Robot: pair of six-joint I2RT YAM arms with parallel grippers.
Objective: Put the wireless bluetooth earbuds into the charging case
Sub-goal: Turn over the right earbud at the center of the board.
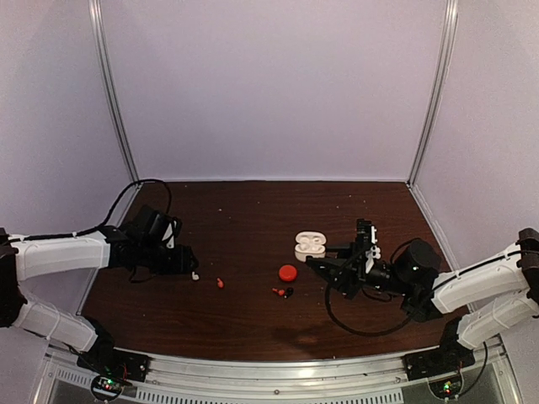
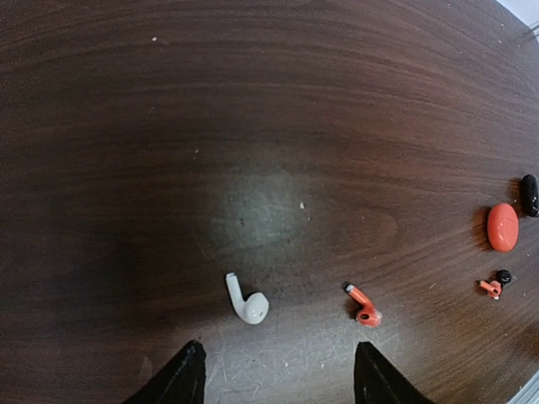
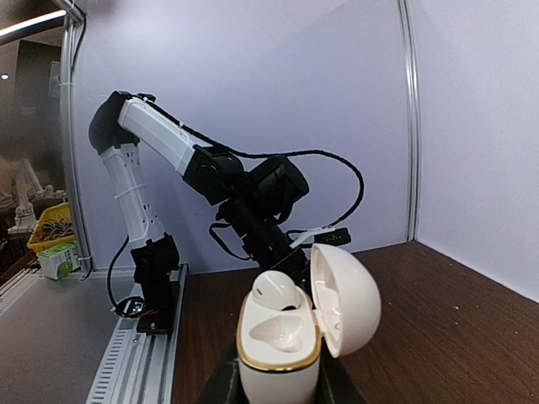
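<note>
A white earbud lies on the dark wood table just ahead of my left gripper, which is open and empty; it also shows in the top view beside that gripper. A red earbud lies to its right. My right gripper is shut on the base of a white, gold-rimmed charging case, which it holds upright with the lid open. One white earbud sits in the case's far slot; the near slot is empty. The case shows in the top view.
A closed red case lies mid-table. A red earbud and a small black one lie just in front of it. A black oblong object lies past the red case. Walls enclose the table's back and sides.
</note>
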